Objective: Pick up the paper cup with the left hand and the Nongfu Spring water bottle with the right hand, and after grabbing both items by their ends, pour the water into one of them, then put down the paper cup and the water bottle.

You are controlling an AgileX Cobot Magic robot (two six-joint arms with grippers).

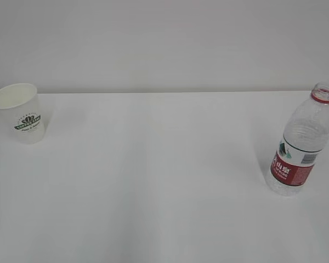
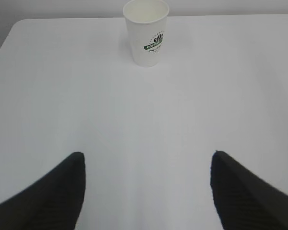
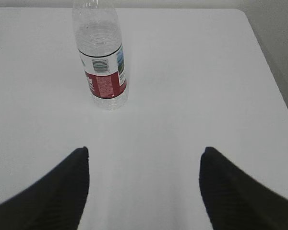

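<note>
Paper cup [image 1: 22, 113] upright on the tabletop [image 1: 153, 181], far left at about 10 o'clock in the exterior view. Nongfu Spring water bottle [image 1: 301, 143] upright far right, about 3 o'clock, cap apparently off. Left end effector [image 2: 146, 165] released, cup well ahead at 12. Right end effector [image 3: 144, 160] released, bottle ahead at 11.
</note>
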